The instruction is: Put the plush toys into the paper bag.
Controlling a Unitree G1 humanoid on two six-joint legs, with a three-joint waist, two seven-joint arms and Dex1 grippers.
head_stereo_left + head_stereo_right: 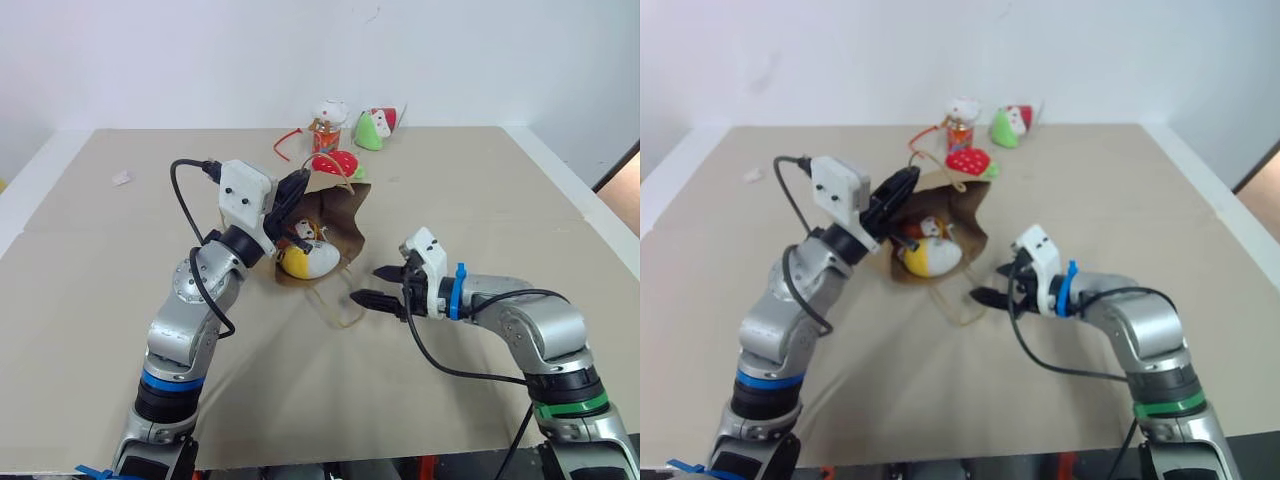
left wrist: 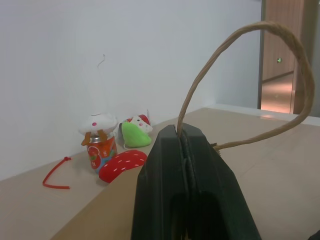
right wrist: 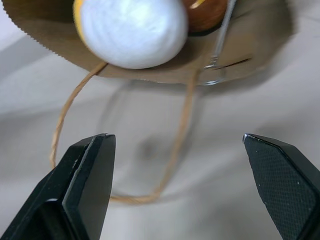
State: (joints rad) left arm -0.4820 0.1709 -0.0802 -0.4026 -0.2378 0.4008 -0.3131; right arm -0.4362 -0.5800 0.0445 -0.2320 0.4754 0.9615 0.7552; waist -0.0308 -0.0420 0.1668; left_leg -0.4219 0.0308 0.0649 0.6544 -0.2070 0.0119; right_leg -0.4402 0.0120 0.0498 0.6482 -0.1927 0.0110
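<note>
On the beige bench (image 1: 450, 200), the left claw (image 1: 290, 195) is clamped on the paper bag's (image 1: 335, 215) rope handle. Inside lies the yellow-and-white toy (image 1: 305, 260). Right claw (image 1: 378, 285), fingers apart, is near the bag's mouth.

1. Looks like a lab or test room: bare white wall (image 1: 150, 60), plain beige tabletop (image 1: 480, 200).
2. Staged props: toys (image 1: 330, 122) lined along the far edge.
3. Wooden door (image 2: 290, 45) beyond, office-style corridor.
</note>
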